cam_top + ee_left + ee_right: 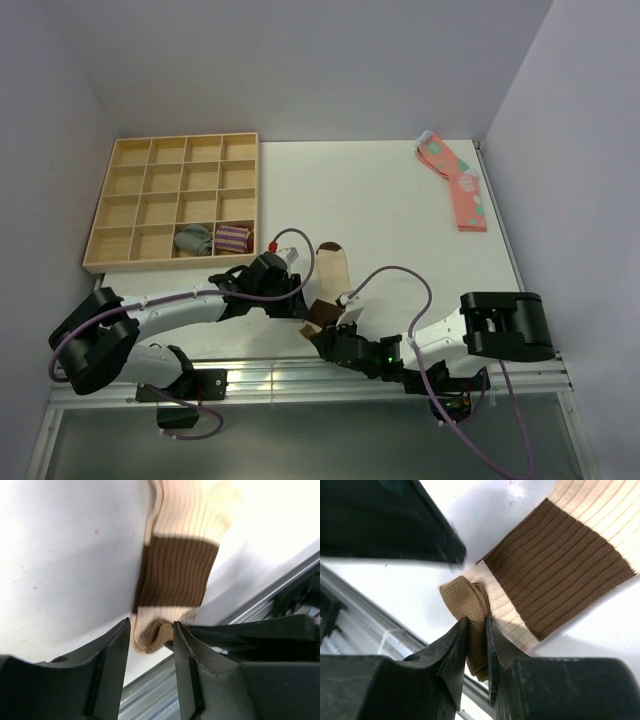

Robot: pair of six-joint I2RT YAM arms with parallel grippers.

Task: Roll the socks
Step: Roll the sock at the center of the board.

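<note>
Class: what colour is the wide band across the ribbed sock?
Dark brown band on the cream sock; the right wrist view shows it best.

Lab test cell, white table (380, 200), plain walls (300, 60)

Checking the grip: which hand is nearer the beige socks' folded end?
Right. The right hand is shut on the beige socks' end; the left hand straddles it, open.

Plain pale grey walls (300, 60) stood on three sides, flat white bench (370, 190) between them, silver metal rail (260, 380) lined its near edge
</note>
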